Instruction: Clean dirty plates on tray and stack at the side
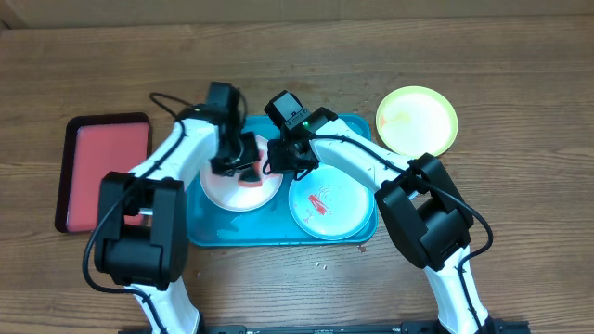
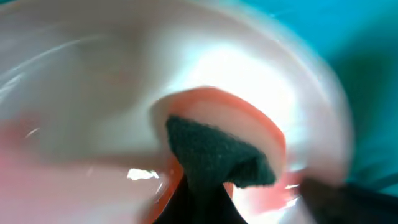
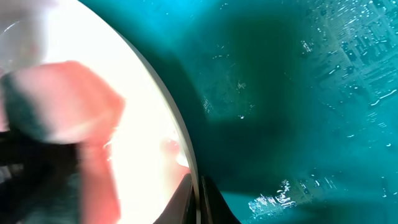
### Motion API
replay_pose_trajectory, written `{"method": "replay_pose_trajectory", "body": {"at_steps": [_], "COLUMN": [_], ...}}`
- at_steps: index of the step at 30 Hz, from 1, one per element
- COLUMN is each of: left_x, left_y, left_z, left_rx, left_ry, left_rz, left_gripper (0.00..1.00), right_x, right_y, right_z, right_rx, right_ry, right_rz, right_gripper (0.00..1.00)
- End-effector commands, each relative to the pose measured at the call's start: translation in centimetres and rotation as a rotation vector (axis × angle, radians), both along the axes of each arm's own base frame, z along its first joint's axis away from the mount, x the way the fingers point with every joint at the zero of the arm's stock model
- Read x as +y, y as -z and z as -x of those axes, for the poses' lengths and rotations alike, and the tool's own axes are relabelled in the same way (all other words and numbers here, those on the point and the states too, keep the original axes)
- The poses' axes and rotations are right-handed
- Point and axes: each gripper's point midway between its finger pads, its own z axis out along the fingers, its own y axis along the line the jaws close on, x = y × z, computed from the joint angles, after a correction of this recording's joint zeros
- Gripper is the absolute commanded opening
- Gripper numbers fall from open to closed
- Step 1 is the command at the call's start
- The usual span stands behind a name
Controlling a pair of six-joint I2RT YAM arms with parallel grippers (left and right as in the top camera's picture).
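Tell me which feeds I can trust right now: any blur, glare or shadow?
Overhead: sharp except for the blurred left gripper, evenly lit, no glare. Left wrist: heavy blur throughout, the sponge soft-edged, bright glare on the white plate. Right wrist: sponge smeared at left, white plate blown out, a dark shadow across the tray; the droplets at right, plate rim and gripper fingertips are crisp.

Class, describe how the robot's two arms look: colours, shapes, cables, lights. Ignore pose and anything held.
Both the left arm and right arm have white tubular links joined by boxy black joint housings. Thin black cables loop alongside each. The wrist ends are black; a small green light glows on the right one.
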Motion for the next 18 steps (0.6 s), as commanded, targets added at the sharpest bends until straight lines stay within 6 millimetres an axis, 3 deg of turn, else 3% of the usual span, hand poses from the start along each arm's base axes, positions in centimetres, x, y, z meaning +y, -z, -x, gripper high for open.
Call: {"method": "replay_pose_trajectory", "body": {"at_steps": [1, 4, 8, 18], "left_x": [4.7, 7.6, 9.6, 12.0], "left_y": [0.2, -1.0, -3.7, -14.4], "left_z": [0.3, 0.8, 0.5, -1.3], "left_rx": [0.05, 0.058, -0.013, -0.354], "left_ry": [-0.103, -0.151, -0.184, -0.285], "left_rz": [-0.095, -0.16, -0.196, -0.076], "left_gripper": [0.04, 0.05, 0.04, 0.04], "right_x": [-0.5, -0.1, 0.1, 0.0], "right_y": [0.0, -0.8, -1.8, -6.2], "right_z": [-0.3, -0.8, -1.6, -4.0], "right_rx": [-0.026, -0.044, -0.074, -0.206], "right_ry": [-0.015, -0.026, -0.033, -0.102], "right_rz": [0.042, 0.031, 0.033, 0.1], "right_gripper": [0.04, 0.04, 0.04, 0.04]}}
